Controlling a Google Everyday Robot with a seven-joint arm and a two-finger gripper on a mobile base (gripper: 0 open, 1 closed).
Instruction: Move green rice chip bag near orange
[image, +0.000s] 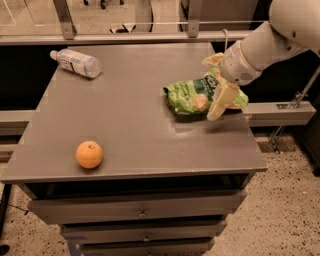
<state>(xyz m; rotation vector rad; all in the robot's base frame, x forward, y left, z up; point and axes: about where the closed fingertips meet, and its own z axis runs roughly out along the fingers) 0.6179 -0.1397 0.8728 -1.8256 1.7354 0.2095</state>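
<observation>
under end effector (210, 89), green rice chip bag's (187, 97) right end

The counter (125, 125) carries three items. The green rice chip bag (192, 97) lies on its right half, near the right edge. The orange (89, 154) sits at the front left, well apart from the bag. A bottle (76, 62) lies on its side at the rear left corner. The gripper (214, 89) is at the bag's right end, jaws spread, one behind the bag and one before it.
</observation>
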